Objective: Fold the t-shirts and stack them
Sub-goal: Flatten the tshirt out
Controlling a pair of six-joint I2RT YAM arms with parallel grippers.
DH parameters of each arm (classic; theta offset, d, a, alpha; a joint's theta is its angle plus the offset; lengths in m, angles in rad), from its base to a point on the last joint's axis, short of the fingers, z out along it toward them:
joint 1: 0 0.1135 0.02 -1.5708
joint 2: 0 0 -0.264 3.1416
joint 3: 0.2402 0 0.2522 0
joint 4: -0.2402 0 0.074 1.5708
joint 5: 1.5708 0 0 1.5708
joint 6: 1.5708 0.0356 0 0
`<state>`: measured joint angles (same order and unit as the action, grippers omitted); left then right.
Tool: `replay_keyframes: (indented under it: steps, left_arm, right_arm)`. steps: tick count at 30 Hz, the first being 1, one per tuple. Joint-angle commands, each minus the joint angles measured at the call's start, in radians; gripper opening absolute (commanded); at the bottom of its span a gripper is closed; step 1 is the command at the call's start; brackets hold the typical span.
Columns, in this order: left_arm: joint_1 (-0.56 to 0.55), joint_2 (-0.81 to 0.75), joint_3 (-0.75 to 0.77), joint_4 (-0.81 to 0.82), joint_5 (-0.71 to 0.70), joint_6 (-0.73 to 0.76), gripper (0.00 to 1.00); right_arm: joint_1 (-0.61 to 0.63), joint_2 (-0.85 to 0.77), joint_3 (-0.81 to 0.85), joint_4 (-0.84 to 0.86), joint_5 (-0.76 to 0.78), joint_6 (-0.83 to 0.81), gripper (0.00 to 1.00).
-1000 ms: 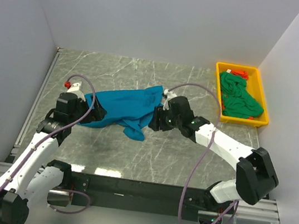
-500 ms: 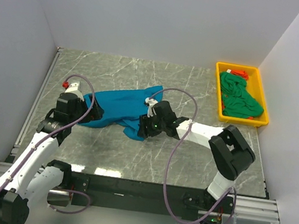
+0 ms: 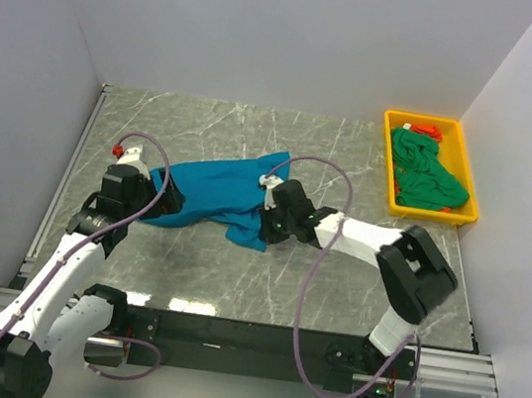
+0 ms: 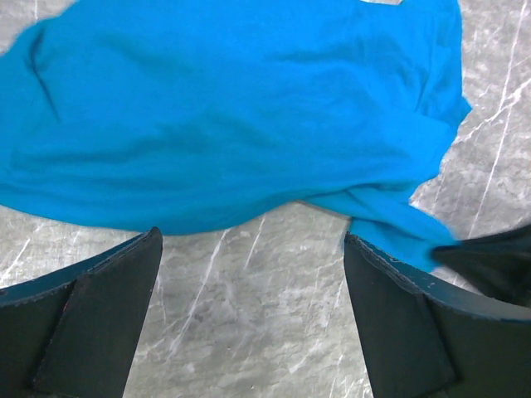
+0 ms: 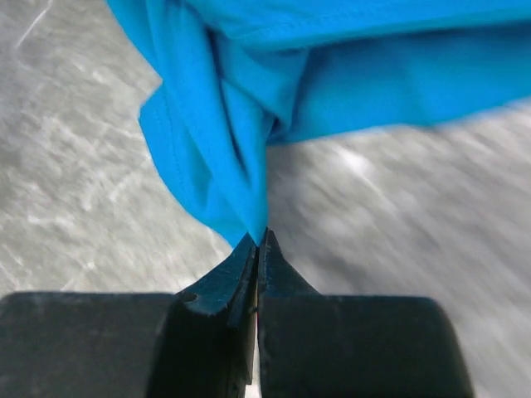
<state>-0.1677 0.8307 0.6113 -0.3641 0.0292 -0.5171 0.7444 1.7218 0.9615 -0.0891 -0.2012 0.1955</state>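
Teal-blue cloth t-shirt [image 3: 218, 187]: lies rumpled and not yet folded on the grey marbled worktop [image 3: 255, 137], between the two arms, with a twisted tail of cloth hanging off its right end.
Bright green t-shirt [image 3: 429, 178]: heaped in the yellow plastic bin [image 3: 389, 167] at the far right, well apart from the teal one; a small red-orange piece [image 3: 428, 131] sits at the bin's far end.
Right gripper [image 5: 259, 240]: jaws closed to a thin line, pinching the tip of that hanging tail, low over the worktop.
Left gripper [image 4: 253, 249]: jaws stand wide apart and hold nothing; bare worktop lies between them, and the shirt's edge lies just past their tips.
Handling: probably light, limp cloth that drapes and bunches. It should not slip from a firm pinch, but a single layer may slide over the layer under it.
Where to hold: hems and corners look best, one per gripper, so the cloth can be pulled flat. The bunched tail is a poor hold for spreading, since folds are trapped in it.
Risk: dragging by one point is likely to rope the shirt further.
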Motion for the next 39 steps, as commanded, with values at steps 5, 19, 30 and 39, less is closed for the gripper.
replay_keyframes:
  steps: [5, 19, 30, 39]
  left_arm:
    - [-0.068, 0.053, 0.039, -0.002, 0.003, 0.006, 0.97]
    - [-0.766, 0.305, 0.145, -0.050, -0.431, -0.165, 0.88]
    - [-1.004, 0.768, 0.409, -0.216, -0.718, -0.227, 0.75]
    - [-1.004, 0.858, 0.418, -0.125, -0.623, -0.184, 0.74]
  right_arm:
    - [-0.106, -0.296, -0.030, -0.182, 0.321, 0.057, 0.00]
    - [-0.204, -0.436, -0.125, -0.224, 0.322, 0.113, 0.00]
    - [-0.212, -0.478, -0.179, -0.202, 0.292, 0.127, 0.00]
    - [-0.221, -0.508, -0.208, -0.204, 0.286, 0.124, 0.00]
